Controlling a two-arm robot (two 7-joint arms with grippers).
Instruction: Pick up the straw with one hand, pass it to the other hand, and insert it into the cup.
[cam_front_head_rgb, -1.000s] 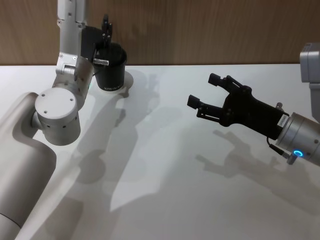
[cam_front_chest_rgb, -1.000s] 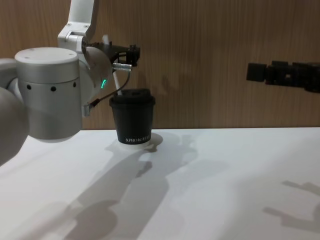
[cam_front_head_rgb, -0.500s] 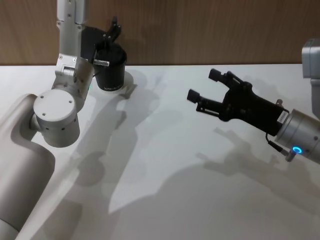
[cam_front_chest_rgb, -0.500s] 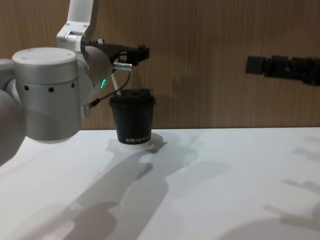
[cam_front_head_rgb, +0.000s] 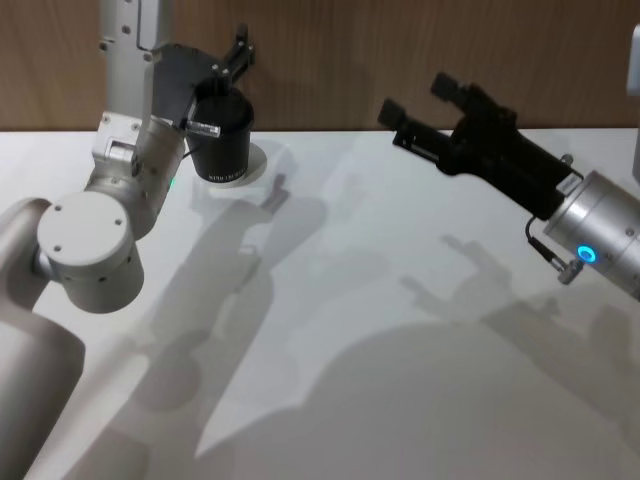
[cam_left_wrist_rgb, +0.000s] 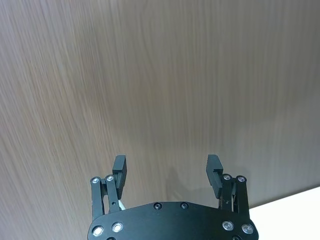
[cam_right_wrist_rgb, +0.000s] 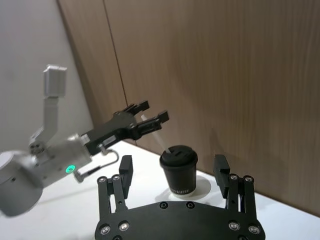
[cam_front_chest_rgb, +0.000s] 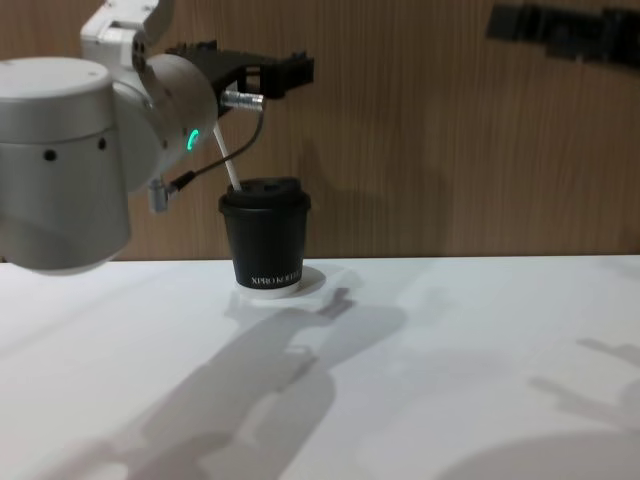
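Thin white straw leans in the lidded black paper cup, just below the wide-open left tool; right tool gapes too.

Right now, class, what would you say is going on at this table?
A white straw stands tilted in the lidded black paper cup at the table's far left. The left gripper hangs just above the cup with its jaws open, gripping nothing. The right gripper is raised off to the right, jaws open and empty. The insertion looks done.
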